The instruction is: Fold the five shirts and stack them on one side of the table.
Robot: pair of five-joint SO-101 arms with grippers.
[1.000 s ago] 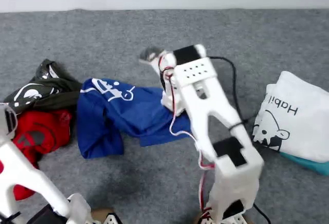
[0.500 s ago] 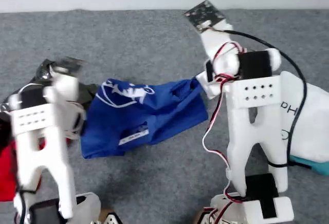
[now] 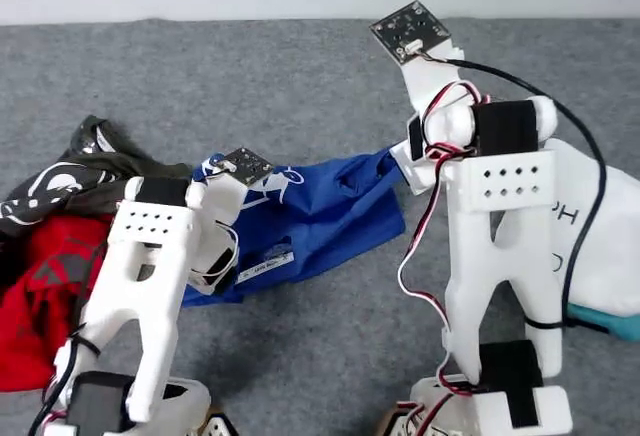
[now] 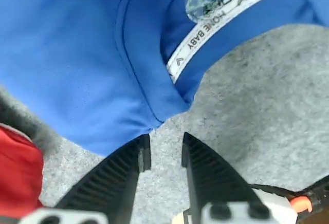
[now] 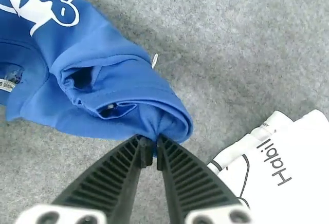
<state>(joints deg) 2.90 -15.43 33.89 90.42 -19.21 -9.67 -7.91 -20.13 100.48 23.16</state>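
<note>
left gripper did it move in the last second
Yes. The left gripper has swung rightward in the high view, away from the dark shirt, and is now at the blue shirt's edge.

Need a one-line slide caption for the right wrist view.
Right gripper pinching a bunched edge of the blue shirt, white shirt nearby on grey table.

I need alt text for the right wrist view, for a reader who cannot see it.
The right gripper pinches a bunched edge of the blue shirt over the grey table. A white shirt with black print lies nearby.
</note>
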